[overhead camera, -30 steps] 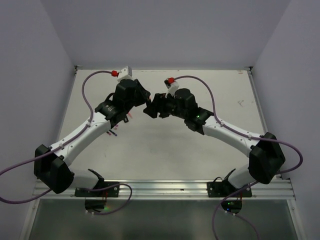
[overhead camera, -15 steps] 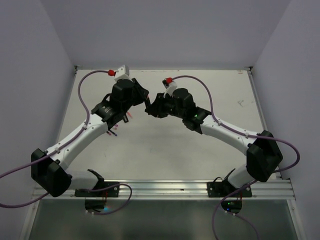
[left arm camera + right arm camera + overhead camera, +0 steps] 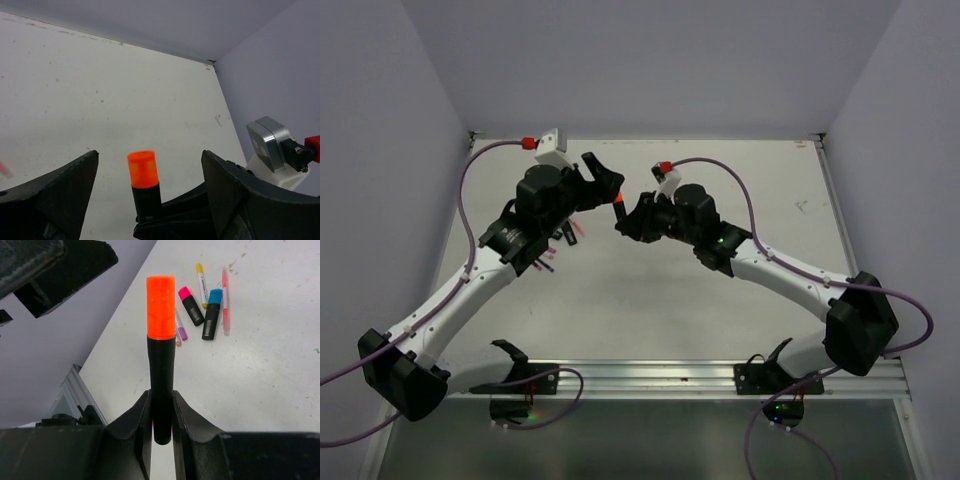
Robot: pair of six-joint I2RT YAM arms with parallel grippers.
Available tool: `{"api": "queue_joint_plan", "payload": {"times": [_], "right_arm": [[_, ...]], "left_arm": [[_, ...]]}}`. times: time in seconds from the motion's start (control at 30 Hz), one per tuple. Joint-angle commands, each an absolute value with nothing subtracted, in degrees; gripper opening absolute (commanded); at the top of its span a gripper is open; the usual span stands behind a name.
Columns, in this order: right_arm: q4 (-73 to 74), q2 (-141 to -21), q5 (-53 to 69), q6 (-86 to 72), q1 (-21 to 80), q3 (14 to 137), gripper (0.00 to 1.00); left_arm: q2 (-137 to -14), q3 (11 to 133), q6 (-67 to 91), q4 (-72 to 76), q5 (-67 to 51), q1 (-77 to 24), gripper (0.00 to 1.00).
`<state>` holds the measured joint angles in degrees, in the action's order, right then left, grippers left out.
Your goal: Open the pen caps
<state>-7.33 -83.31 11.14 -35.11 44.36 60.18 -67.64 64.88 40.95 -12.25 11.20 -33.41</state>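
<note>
In the top view the left gripper (image 3: 604, 172) is seen drawn back up and to the left of the orange cap (image 3: 618, 209), where a second earlier it was pressed close against the right gripper (image 3: 626, 224). Its jaws are now spread wide and nothing is held in them. The cap, hidden between the two tools before, is now exposed; the black body beneath it shows against the pale table, down to the right gripper's fingertips. In the left wrist view the cap is seen upright between the parted left fingers (image 3: 55, 195), apart from both, still seated on the black highlighter body (image 3: 146, 197), whose lower end is cut off. A pink sliver at the left edge cannot be identified. In the right wrist view the body is clamped between the closed right jaws, cap uppermost. Beyond the cap a pink cap (image 3: 185, 291), a blue cap (image 3: 215, 296), a yellow cap (image 3: 199, 266) and a thin pink pen (image 3: 225, 300) are seen lying together on the table (image 3: 260, 365); two further pens are partly hidden behind the body.
</note>
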Motion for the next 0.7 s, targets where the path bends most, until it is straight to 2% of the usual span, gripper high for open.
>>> {"api": "queue_joint_plan", "payload": {"times": [0.0, 0.13, 0.23, 0.37, 0.53, 0.67], "right_arm": [[-8.53, -78.4, 8.88, -34.19, 44.39, 59.68, 0.0], [-8.44, -75.07, 8.35, -30.95, 44.21, 59.06, 0.0], [-7.04, -72.69, 10.54, -29.19, 43.24, 59.5, 0.0], [-7.47, -71.19, 18.88, -30.05, 40.61, 60.21, 0.0], [-16.16, -70.84, 31.88, -35.41, 36.48, 59.41, 0.0], [-19.42, -71.63, 37.26, -36.47, 35.33, 60.38, 0.0]], "left_arm": [[-64.6, 62.68, 36.65, -5.37, 1.1, -30.6, 0.87], [-63.28, 60.56, 35.78, 1.03, -13.77, -21.91, 0.98], [-63.81, 61.08, 32.71, 2.55, -22.49, -19.17, 1.0], [-63.72, 61.35, 29.62, 4.74, -27.94, -18.81, 1.0], [-64.33, 61.0, 29.53, 10.53, -36.99, -18.28, 1.0], [-65.83, 61.17, 31.55, 14.23, -42.35, -18.19, 0.97]]}}
